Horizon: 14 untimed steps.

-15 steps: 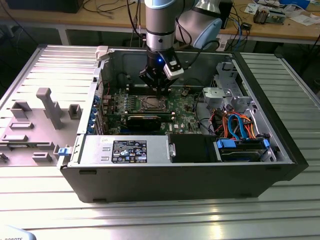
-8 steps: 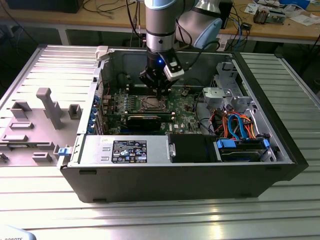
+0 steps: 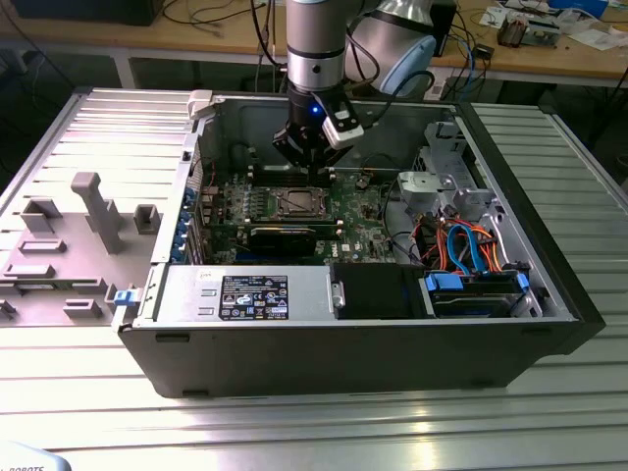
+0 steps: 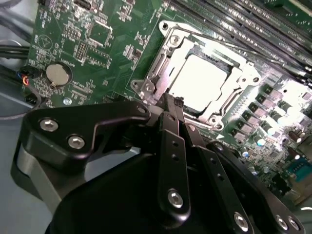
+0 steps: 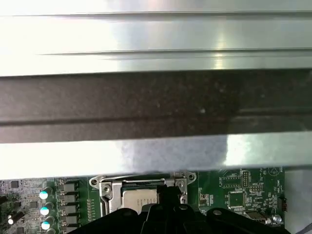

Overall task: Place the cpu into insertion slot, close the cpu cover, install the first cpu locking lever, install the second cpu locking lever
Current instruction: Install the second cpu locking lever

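Gripper (image 4: 176,103) hovers just above insertion slot (image 4: 202,80) edge, jaws pinched together, holding nothing. Cpu (image 4: 200,82) seated in slot; cpu cover (image 4: 222,105) appears down around it. Risk: fingertip contacts frame off-ctr and slips, scraping the green board (image 4: 97,44).

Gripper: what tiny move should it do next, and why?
Probably a small press downward: the cpu already sits in the insertion slot, the cpu cover lies over it, and the shut gripper hovers at its rim.

Silvery-grey cpu (image 4: 201,82), green circuit board (image 4: 97,44) (densely patterned), black tool (image 4: 171,108)
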{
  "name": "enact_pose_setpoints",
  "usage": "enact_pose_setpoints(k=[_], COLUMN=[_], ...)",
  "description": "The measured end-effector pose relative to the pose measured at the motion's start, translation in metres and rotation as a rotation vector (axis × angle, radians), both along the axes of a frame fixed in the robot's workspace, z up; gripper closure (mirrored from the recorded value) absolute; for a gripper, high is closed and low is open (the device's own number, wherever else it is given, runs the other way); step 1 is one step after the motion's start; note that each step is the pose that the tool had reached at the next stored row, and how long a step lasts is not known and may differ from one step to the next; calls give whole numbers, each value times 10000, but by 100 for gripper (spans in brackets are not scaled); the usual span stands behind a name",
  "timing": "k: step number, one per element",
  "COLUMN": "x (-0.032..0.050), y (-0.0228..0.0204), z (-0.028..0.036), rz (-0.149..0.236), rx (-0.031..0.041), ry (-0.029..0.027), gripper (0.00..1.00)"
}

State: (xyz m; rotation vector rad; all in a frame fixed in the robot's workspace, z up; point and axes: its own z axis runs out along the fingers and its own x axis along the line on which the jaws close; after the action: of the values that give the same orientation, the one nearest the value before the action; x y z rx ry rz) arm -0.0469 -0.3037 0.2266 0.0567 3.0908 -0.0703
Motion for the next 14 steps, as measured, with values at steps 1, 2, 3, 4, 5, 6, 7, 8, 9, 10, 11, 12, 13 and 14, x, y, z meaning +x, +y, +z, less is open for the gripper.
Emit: enact_pose_setpoints(k=[1,2,3,4,5,6,7,8,9,10,11,12,13,14], x=[0,0,0,0,-1,-1,-1,0,0,0,0,0,0,0], y=[0,0,0,0,-2,-9,-20,-31,-47,-62,-76,-90,-103,-112], z=[1,2,2,2,3,4,2,1,-1,-2,-4,-5,-7,-8], rz=[0,0,0,0,-1,-1,-1,0,-1,0,0,0,-1,-1], rx=[-1,-1,-2,-2,-3,-6,-4,-3,-3,-4,-1,-3,-2,-2], ry=[1,1,1,2,2,3,2,1,2,2,1,1,1,1], gripper=[89,89,89,89,89,89,89,89,89,89,89,89,89,89])
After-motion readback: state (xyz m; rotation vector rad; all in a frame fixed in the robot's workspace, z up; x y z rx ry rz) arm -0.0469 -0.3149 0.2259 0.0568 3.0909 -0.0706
